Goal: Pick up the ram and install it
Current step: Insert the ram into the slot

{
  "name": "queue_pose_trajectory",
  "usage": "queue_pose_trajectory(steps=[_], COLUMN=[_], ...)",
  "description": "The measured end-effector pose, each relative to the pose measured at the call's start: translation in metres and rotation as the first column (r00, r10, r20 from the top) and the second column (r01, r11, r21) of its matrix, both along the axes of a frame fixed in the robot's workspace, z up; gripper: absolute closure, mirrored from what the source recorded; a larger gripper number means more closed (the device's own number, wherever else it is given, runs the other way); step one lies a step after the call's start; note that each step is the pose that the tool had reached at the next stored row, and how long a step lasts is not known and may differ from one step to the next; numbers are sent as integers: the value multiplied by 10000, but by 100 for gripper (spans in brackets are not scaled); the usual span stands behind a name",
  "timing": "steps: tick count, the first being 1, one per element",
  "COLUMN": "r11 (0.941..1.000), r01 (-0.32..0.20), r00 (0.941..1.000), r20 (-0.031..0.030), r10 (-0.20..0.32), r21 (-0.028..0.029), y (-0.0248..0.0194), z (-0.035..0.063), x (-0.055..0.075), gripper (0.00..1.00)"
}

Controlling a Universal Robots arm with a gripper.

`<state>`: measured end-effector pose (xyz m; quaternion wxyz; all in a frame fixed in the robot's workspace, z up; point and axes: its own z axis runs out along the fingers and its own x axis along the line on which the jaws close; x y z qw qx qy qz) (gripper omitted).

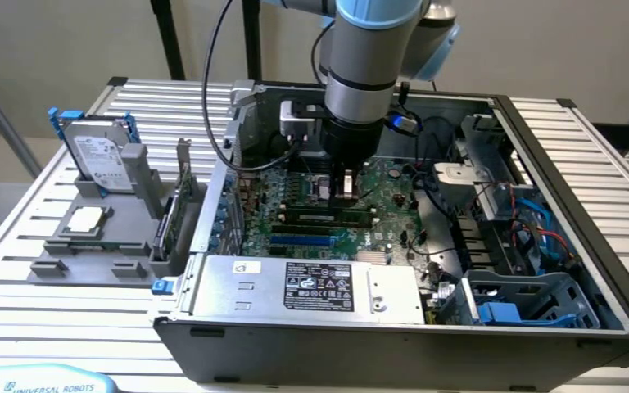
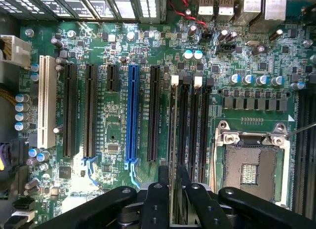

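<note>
The ram (image 1: 320, 216) is a thin green stick with dark chips, standing on edge in a black slot of the motherboard (image 1: 386, 184) inside the open computer case. In the wrist view the ram (image 2: 173, 135) appears edge-on in the memory slot nearest the long black and blue card slots. My gripper (image 1: 344, 195) hangs straight above it. In the wrist view my gripper (image 2: 174, 192) straddles the ram's top edge, open by a narrow gap with a black finger on each side.
An empty processor socket (image 2: 249, 165) lies beside the memory slots, and a blue card slot (image 2: 132, 115) on their other side. A power supply (image 1: 304, 286) fills the case's near side. A grey fixture at the exterior view's left holds a hard drive (image 1: 101, 155), a silver processor (image 1: 85, 219) and an expansion card (image 1: 173, 205).
</note>
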<state>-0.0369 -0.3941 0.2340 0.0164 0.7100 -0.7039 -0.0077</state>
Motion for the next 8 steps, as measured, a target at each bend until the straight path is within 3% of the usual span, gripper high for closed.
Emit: queue_pose_trajectory(steps=[4, 6, 8], r11=[10000, 9999, 9999], r01=[-1, -3, -2], r00=[10000, 10000, 10000], r20=[1, 0, 2], r10=[1, 3, 2], r21=[71, 130, 148], y=[0, 0, 0], z=[106, 119, 120], x=[-19, -24, -25], gripper=[78, 87, 89])
